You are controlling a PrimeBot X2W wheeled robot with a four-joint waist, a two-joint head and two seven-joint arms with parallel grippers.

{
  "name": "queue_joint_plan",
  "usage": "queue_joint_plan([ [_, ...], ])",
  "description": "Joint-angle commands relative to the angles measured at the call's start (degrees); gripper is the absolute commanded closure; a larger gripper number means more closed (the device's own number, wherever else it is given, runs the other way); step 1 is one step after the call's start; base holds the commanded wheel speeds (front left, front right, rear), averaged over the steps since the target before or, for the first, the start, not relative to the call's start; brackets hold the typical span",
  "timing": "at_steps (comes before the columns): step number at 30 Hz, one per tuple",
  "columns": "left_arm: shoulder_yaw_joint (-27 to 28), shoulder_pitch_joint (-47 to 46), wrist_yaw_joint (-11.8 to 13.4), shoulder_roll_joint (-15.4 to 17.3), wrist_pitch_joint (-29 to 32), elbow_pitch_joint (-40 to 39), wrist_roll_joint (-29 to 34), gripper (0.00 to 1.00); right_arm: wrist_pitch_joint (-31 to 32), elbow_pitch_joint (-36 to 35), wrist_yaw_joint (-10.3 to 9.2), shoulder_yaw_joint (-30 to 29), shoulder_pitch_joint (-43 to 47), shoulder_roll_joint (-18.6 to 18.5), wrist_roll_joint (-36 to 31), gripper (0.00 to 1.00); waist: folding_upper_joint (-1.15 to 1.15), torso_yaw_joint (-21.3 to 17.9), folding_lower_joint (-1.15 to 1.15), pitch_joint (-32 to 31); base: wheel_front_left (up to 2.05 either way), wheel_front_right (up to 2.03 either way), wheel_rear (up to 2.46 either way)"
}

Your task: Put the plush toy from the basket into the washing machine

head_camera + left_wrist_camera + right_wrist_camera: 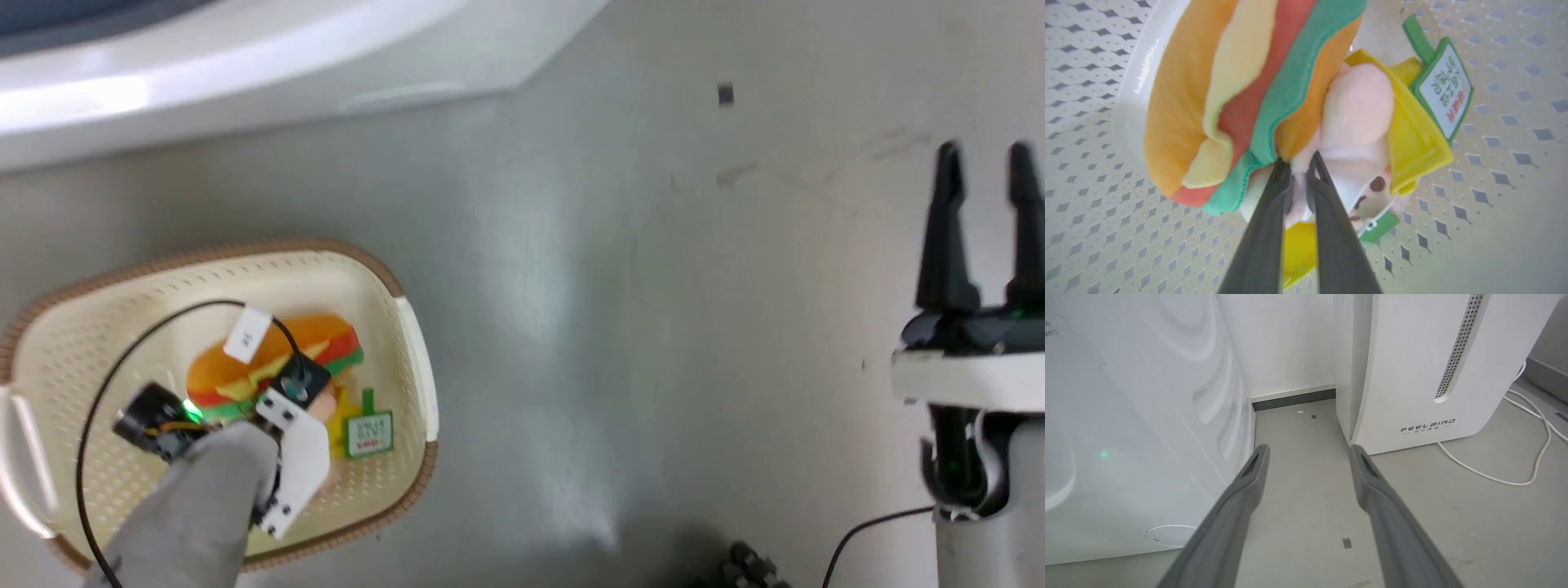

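The left gripper [1299, 161] reaches down into the basket [412, 343], pinching the plush toy [322, 333], which lies lengthwise lower left to upper right. The right gripper [984, 159] stands spread

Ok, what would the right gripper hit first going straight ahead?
The right gripper points into the gap between the washing machine and FEELBIRD appliance; probably the floor there first, though depth is unclear.

Left wrist view, bottom centre: left gripper [1299, 161] pinched on plush toy [1229, 94]. Head view, right edge: right gripper [984, 157] parted, fingers up.
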Motion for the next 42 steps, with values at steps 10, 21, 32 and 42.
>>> queue_joint_plan([
  [10,-0.8,5.9,-1.2,-4.5,-4.8,0.1,-3.4,1.00,-0.2,2.6,-0.05,0.0,5.6,0.0,-3.5,0.00,0.00,5.1,0.00,-13.9,0.00,0.00,0.00],
  [21,-2.6,9.1,-1.3,-6.9,-10.9,0.1,-7.2,1.00,-0.2,3.3,-0.05,0.2,10.0,0.0,-5.9,0.00,0.00,8.2,0.00,-22.7,0.00,0.00,0.00],
  [32,-2.6,12.7,-0.5,-9.9,-16.9,-0.5,-9.9,1.00,-0.2,4.0,-0.05,-0.6,15.9,0.0,-7.4,0.00,0.00,12.8,0.00,-31.8,0.00,0.00,0.00],
  [42,-0.8,15.0,2.0,-9.7,-18.2,-7.7,-11.9,1.00,-0.2,4.1,-0.05,-0.9,18.7,0.0,-7.8,0.00,0.00,15.9,0.00,-36.9,0.00,0.00,0.00],
])
